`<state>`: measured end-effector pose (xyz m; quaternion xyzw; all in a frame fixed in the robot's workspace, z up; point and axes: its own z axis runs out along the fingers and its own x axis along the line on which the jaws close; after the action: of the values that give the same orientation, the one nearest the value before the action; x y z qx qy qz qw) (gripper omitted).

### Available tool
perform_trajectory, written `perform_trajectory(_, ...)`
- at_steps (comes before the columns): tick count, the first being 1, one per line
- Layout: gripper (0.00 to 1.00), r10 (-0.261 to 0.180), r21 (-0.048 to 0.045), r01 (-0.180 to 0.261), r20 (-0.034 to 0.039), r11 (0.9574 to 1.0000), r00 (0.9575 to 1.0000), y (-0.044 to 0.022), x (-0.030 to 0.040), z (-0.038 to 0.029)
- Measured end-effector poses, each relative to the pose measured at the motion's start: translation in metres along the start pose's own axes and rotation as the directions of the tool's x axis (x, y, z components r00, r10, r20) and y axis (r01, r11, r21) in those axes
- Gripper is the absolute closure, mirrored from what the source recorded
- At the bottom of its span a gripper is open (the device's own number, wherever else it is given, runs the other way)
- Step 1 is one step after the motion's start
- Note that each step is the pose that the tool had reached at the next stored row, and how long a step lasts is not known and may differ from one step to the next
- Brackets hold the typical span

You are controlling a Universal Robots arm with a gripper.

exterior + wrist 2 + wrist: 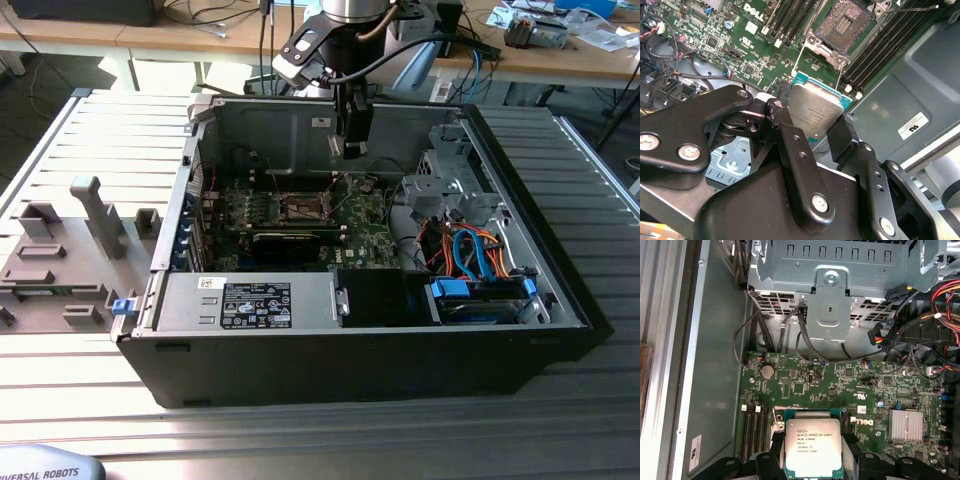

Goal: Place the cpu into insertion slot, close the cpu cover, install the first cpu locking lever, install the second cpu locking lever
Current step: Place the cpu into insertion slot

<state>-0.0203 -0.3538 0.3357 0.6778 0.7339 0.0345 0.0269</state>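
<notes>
Cpu (815,112) clamped in claw (812,125), above motherboard (840,385) and its uncovered socket (847,20), inside open computer case (300,375)

Sunlight stripes a ribbed metal table (330,440), with cluttered wooden desks (590,62) standing behind.

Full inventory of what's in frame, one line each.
computer case: one, black, open, on the slatted table.
motherboard: one, green, inside the case.
socket: one, dark, empty, on the motherboard.
memory slots: several, black, beside the socket.
heatsink: one, silver, on the motherboard.
drive cage: one, grey metal, inside the case.
cables: several, orange and blue, case's side at the exterior view's right.
fixtures: several, grey, table at the exterior view's left.
cpu: one, silver top, held above the motherboard.
gripper: one, black, shut on the cpu.
</notes>
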Motion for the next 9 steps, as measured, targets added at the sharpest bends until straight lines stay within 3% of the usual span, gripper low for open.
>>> perform_trajectory(9, 0.46, 0.007, -0.0001, -0.007, 0.0006, 1.0, 1.0, 0.0, 0.0, 0.0005)
